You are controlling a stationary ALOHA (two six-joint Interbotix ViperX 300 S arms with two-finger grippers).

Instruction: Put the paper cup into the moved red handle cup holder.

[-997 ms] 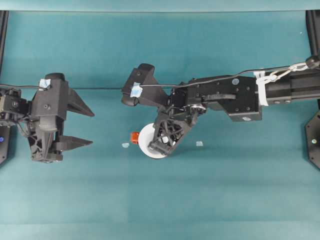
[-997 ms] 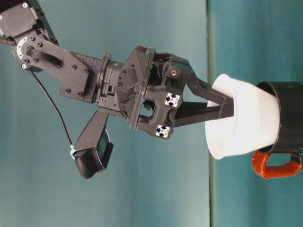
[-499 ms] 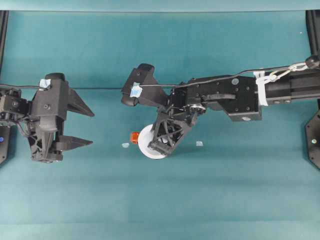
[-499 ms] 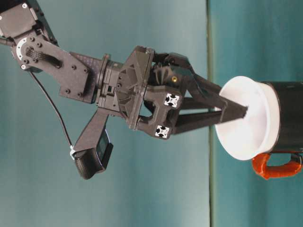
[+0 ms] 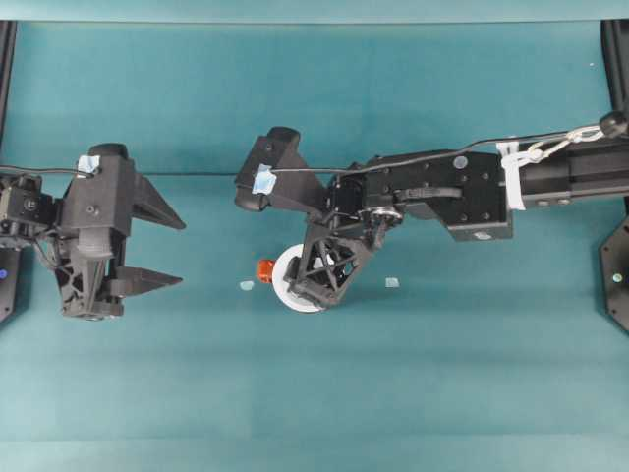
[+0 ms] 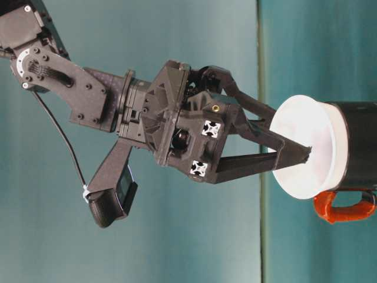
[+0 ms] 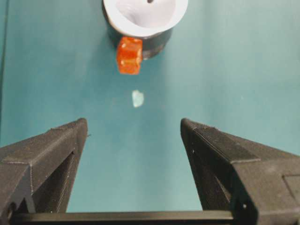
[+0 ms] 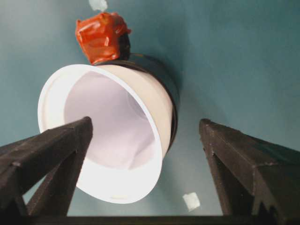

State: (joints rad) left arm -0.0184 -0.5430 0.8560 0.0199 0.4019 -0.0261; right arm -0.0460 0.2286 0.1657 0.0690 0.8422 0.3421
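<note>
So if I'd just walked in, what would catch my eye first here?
Probably the white paper cup near the middle of the teal table, sitting in a black holder with a bright red-orange handle. Right above it hangs the right gripper, its black jaws spread wide on either side of the cup's wall. The left gripper waits open at the table's left side.

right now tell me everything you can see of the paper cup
The paper cup is plain white with a thin rolled rim and an empty, smooth inside. It sits tilted, nested in the black red handle cup holder, its wide rim standing above the holder's edge. The right hand is open, one finger inside the cup's mouth, the other outside; contact cannot be told.
</note>
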